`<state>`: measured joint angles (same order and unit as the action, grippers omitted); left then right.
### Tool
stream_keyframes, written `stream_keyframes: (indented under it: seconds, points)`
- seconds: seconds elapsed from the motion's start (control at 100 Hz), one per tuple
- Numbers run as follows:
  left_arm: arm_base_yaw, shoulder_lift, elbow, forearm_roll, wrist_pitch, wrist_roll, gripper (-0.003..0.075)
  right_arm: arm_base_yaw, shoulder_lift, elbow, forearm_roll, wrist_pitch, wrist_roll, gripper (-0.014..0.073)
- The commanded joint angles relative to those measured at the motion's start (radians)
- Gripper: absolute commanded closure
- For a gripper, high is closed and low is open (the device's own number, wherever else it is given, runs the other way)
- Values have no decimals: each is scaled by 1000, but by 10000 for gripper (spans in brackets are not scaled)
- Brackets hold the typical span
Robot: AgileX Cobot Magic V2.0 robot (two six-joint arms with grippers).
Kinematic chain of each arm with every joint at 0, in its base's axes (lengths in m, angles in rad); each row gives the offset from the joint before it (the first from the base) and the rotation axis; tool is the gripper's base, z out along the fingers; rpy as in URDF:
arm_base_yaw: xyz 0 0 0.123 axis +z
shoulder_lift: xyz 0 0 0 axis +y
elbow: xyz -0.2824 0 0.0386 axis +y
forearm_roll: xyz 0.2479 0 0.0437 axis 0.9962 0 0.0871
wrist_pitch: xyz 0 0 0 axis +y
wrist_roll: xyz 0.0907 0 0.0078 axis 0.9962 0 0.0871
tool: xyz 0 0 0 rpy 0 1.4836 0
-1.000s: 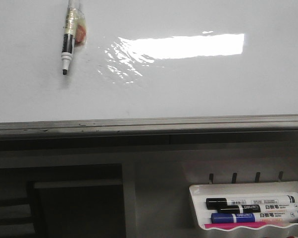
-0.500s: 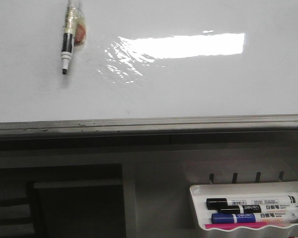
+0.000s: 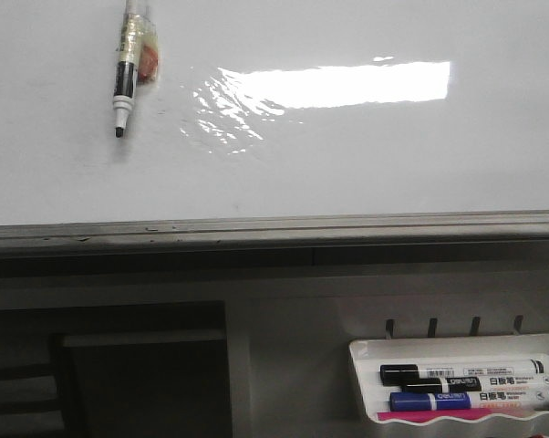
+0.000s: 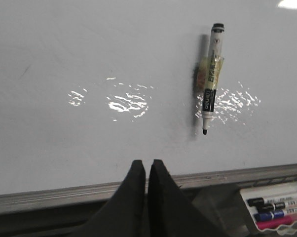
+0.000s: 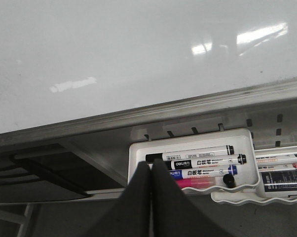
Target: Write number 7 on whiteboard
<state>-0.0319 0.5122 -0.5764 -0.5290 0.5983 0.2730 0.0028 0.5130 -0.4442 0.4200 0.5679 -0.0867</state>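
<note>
Front view: whiteboard point(image 3: 366, 164) fills the upper half, glossy, w/ a bright strip of glare, grey rim along its lower edge. No number 7 on it yet, not a single line. A black-and-white marker point(image 3: 125, 73) sits against the board upper left, tip down, uncapped, w/ yellowish tape round its barrel; I can't tell what keeps it there. Lower right, below the rim, a white tray point(image 3: 366, 351) w/ spare markers point(image 3: 466, 388) lying in it. No arm in this view. Left wrist view: left gripper point(image 4: 145, 170) low, near the board's rim, jaws pressed together on nothing; the taped marker is up and off to one side of it, well apart. Board around it blank. Right wrist view: right gripper point(image 5: 151, 173) also clenched and empty, in front of the tray, its tips overlapping the spare pens in the picture; touching or not, can't say. Judgement: task's at the very start, writing not begun. Next move prob. needs one arm, likely the left since it's nearer, to spread its jaws, reach the taped marker and grip the barrel squarely so the tip can press flat on the board.
</note>
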Motion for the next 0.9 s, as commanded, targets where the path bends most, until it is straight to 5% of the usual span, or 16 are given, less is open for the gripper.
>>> stream_keyframes:
  seconds: [0.0, 0.13, 0.22, 0.29, 0.44, 0.65, 0.89]
  points:
    - [-7, 70, -70, -12, -10, 12, 740, 1, 54, -87, 4, -19, -28, 622]
    - [-9, 111, -83, -53, -20, 67, 687, 1, 88, -129, 5, 9, -28, 408]
    - [-9, 131, -83, -157, -40, 137, 575, 1, 96, -138, 5, 13, -28, 218]
    - [-9, 147, -83, -234, -59, 176, 469, 1, 96, -140, 7, 9, -28, 149]
    - [-9, 194, -83, -395, -68, 311, 329, 1, 96, -140, 10, -2, -28, 146]
    - [-9, 288, -91, -646, -41, 599, 331, 1, 96, -140, 24, -25, -28, 146]
    - [-41, 408, -123, -759, -27, 729, 331, 1, 96, -140, 30, -27, -28, 146]
